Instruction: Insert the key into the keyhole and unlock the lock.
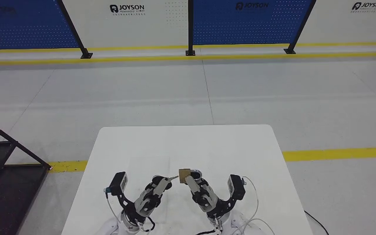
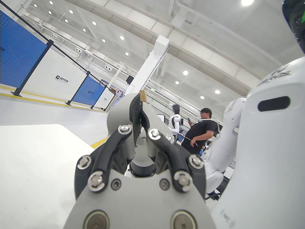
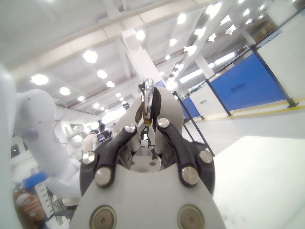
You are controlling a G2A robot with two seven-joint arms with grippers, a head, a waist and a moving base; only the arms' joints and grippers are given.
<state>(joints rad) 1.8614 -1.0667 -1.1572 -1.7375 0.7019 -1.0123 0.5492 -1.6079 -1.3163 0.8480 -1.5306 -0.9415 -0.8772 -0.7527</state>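
While right hand [image 1: 191,177] clamps lock [image 1: 185,174] above counter [image 1: 176,147] as fixed target, left hand [image 1: 167,182] pinches key [image 1: 173,177], tip pointing right at lock for insertion.

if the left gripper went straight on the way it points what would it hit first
Probably the lock in the right gripper: the left gripper holds the key aimed at it, though depth is unclear.

Lock [image 3: 147,101] body largely hidden between fingers [image 3: 169,106]
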